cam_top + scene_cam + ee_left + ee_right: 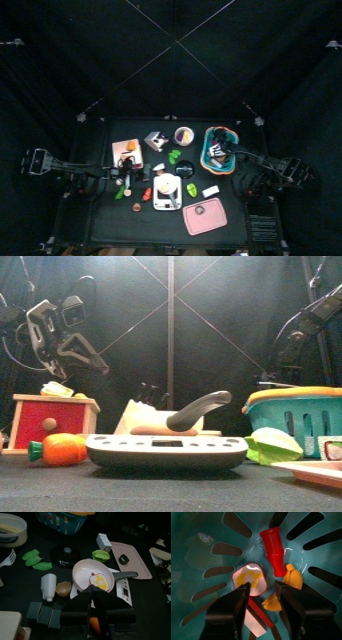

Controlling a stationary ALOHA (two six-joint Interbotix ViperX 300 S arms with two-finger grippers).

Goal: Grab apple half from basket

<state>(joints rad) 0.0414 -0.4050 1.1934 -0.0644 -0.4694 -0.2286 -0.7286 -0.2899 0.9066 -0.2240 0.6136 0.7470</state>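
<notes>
The teal basket (218,150) with an orange rim stands at the table's back right and shows at the right of the front view (294,416). My right gripper (262,587) is down inside it, open. The apple half (252,578), pale-faced with a red and yellow edge, lies on the basket floor between the jaw tips, nearer one jaw and not gripped. A red piece (272,544) and an orange piece (290,576) lie beside it. My left gripper (92,598) rests raised over the table's left side (78,356), its jaws close together and holding nothing.
A pan with an apple half (93,574) sits on a grey scale (167,448) mid-table. A pink tray (203,215) lies front right and a pale bowl (185,134) at the back. A red box (54,421) stands at the back left; an orange vegetable (60,448) and green leaves (274,444) stand near the front.
</notes>
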